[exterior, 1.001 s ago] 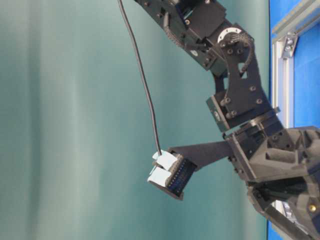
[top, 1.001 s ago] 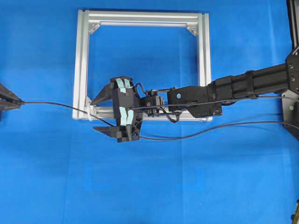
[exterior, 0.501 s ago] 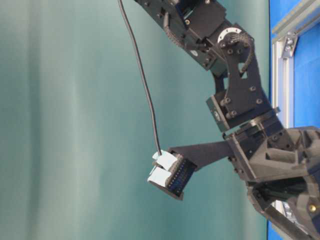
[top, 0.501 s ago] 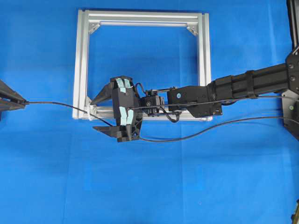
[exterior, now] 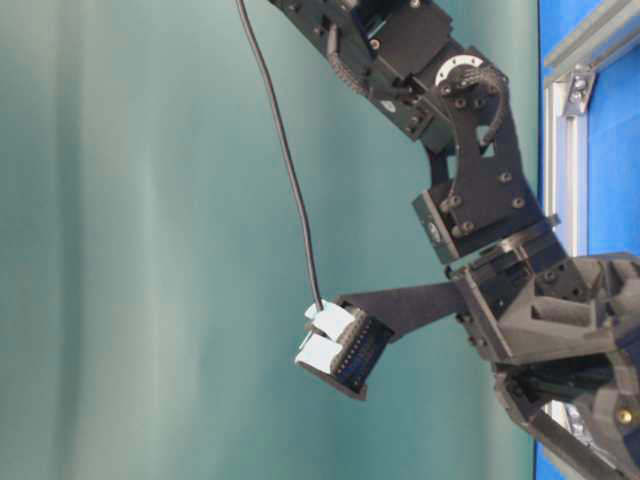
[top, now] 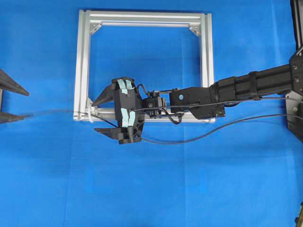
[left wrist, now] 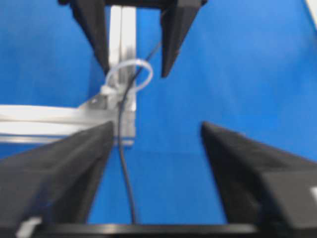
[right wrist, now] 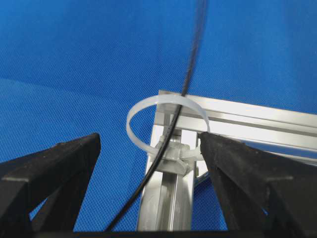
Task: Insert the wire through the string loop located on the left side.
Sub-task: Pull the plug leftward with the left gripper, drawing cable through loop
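Note:
The wire (top: 165, 142), thin and black, runs from the right across the table and through the string loop (top: 89, 115), a whitish ring tied at the near left corner of the silver frame (top: 142, 16). Left of the loop the wire shows blurred. My left gripper (top: 24, 104) is open at the left edge. In the left wrist view the wire (left wrist: 124, 168) lies loose between its fingers (left wrist: 64, 163), leading up to the loop (left wrist: 130, 74). My right gripper (top: 94, 117) is open, straddling the loop (right wrist: 166, 111), and the wire (right wrist: 190, 54) passes through the ring.
The square frame lies flat on the blue cloth (top: 156, 189). My right arm (top: 246, 87) reaches across the frame's near rail from the right. Its own thin cable (top: 265, 99) runs alongside it.
My left gripper has opened and let go of the wire. The wire's left stretch has dropped slightly and is blurred. The right gripper has not moved.

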You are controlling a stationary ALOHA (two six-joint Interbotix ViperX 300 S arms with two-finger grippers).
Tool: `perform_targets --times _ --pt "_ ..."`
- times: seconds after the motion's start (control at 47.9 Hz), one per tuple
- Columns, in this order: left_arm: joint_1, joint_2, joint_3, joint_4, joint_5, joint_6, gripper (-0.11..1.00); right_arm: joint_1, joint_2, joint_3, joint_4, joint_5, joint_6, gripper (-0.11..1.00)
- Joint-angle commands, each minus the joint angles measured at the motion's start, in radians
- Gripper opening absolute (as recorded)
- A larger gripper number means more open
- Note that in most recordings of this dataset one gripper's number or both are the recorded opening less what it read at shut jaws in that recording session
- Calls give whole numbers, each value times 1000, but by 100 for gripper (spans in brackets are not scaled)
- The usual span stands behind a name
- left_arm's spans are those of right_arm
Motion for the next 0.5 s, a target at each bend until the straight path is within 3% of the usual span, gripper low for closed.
perform_targets --times 0.0,0.063,0.48 --pt "2 20 -11 -2 -9 0 79 -12 -23 -18 2 -8 0 96" --pt "2 20 -11 -2 -11 0 88 -12 -23 -18 2 -8 0 96" --pt "2 20 -11 2 -11 2 85 -11 -118 41 2 0 2 96"
